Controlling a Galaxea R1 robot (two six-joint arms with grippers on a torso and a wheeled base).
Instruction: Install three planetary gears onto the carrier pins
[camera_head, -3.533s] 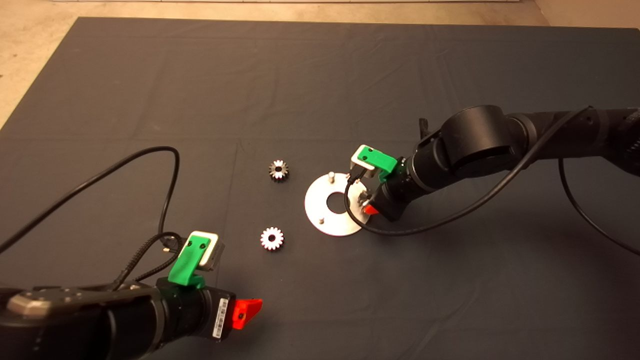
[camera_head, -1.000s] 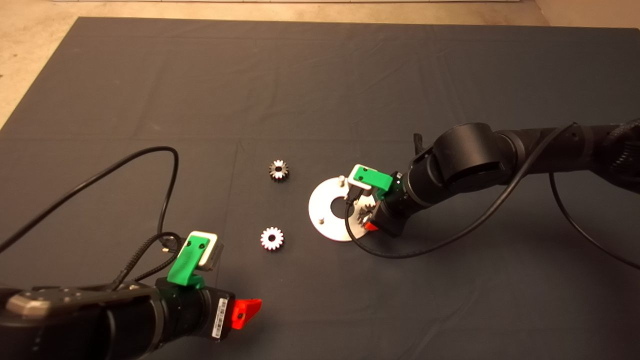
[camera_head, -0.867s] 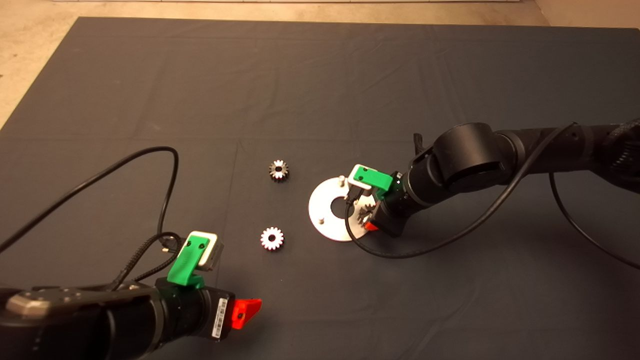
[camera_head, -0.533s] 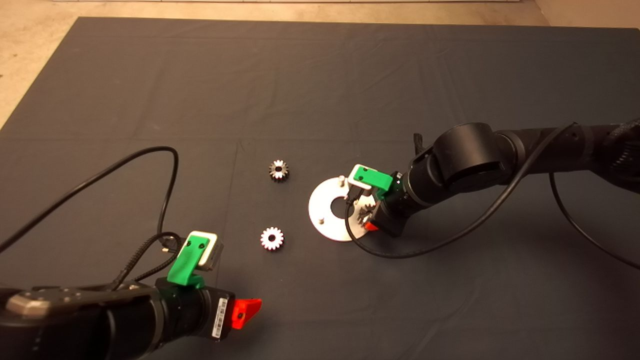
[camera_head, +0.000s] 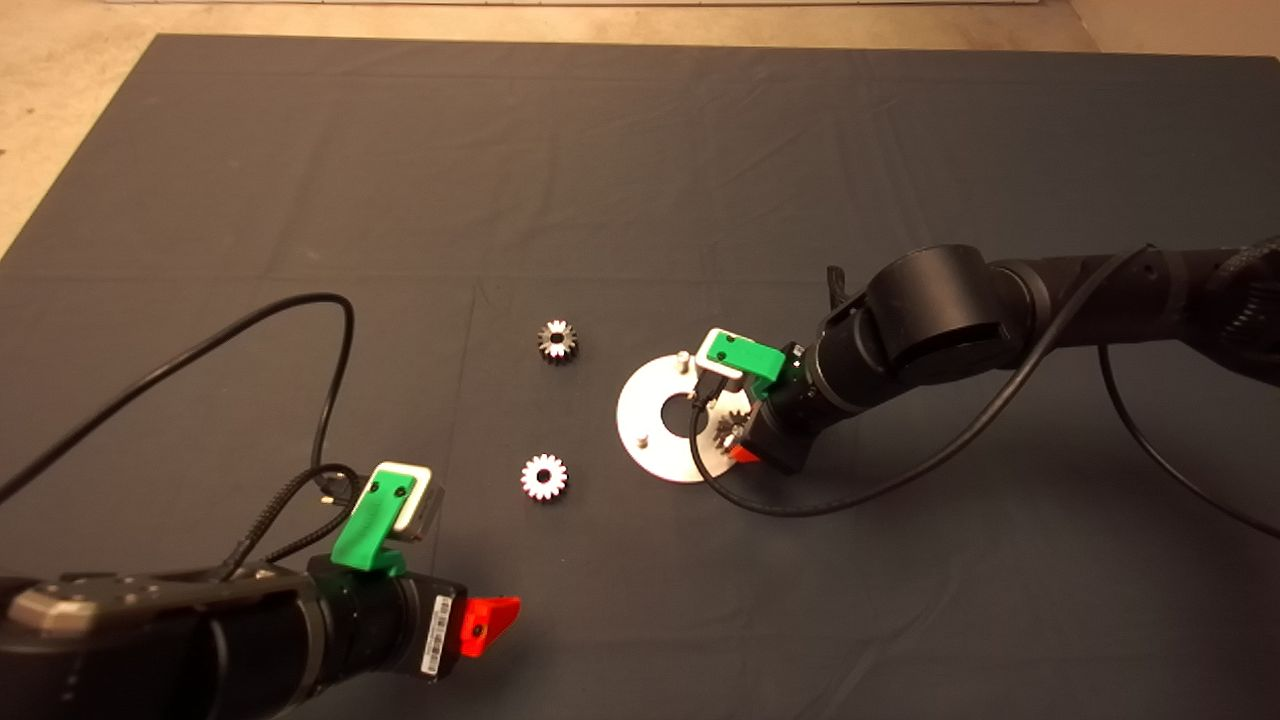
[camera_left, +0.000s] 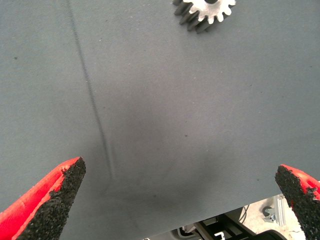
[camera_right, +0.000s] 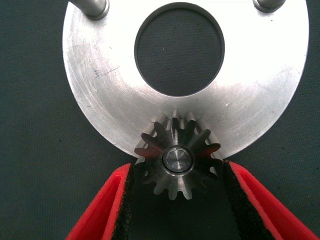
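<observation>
The carrier disc (camera_head: 650, 415) lies mid-mat with two bare carrier pins (camera_head: 682, 356) (camera_head: 645, 439). In the right wrist view one planetary gear (camera_right: 177, 162) sits on the third pin, whose tip (camera_right: 178, 160) shows through the gear's hole. My right gripper (camera_right: 177, 172) straddles that gear, fingers slightly open, pads (camera_right: 127, 190) a hair off the teeth. Two more planetary gears (camera_head: 557, 340) (camera_head: 544, 476) lie flat on the mat left of the disc. My left gripper (camera_head: 492, 620) hovers open at the lower left, the nearer loose gear (camera_left: 207, 12) just ahead of it.
The dark mat (camera_head: 640, 160) covers the table, with pale floor (camera_head: 60, 60) beyond its far left corner. Black cables (camera_head: 330, 400) (camera_head: 850, 490) loop over the mat beside each arm.
Since 3.5 s ago the right gripper moved down with the gear and the disc shifted slightly. Over the last second the right arm held still; the left gripper hardly moved.
</observation>
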